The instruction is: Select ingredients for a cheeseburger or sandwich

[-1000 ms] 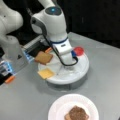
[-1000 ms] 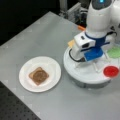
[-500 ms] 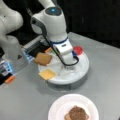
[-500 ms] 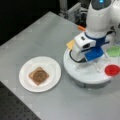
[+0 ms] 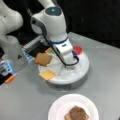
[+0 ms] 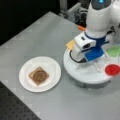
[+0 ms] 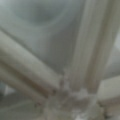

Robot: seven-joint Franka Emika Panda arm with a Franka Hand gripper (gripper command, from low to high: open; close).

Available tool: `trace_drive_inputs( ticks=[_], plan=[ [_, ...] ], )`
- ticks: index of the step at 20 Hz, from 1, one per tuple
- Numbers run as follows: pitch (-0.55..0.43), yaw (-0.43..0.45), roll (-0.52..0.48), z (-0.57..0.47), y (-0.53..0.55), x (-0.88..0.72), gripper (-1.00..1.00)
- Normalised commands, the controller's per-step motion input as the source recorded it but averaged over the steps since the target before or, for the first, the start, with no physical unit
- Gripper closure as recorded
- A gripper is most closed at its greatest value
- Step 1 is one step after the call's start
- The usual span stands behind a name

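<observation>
Meanwhile the tool, its state impossible to tell, hung low over the white sectioned round tray, near the yellow cheese square.

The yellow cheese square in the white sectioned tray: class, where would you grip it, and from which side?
The flat yellow cheese square lies in the white sectioned round tray, one corner reaching the rim. Probably best to come from above and pinch two opposite edges, since it is thin and lies flat. The outer rim side looks free; the tan toast square sits in the neighbouring section. The gripper is low over the tray's middle.
</observation>
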Motion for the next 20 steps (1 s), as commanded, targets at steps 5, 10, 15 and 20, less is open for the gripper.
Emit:
trace_drive_inputs(
  ticks=[5,10,15,20],
  plan=[
    [0.092,0.072,0.037,0.16,0.04,-0.07,-1.0],
    [0.081,0.005,0.051,0.15,0.07,0.0,-1.0],
    [0.107,-0.028,0.087,0.15,0.04,0.07,-1.0],
    [0.141,-0.227,0.167,0.3,-0.02,0.1,-1.0]
  ],
)
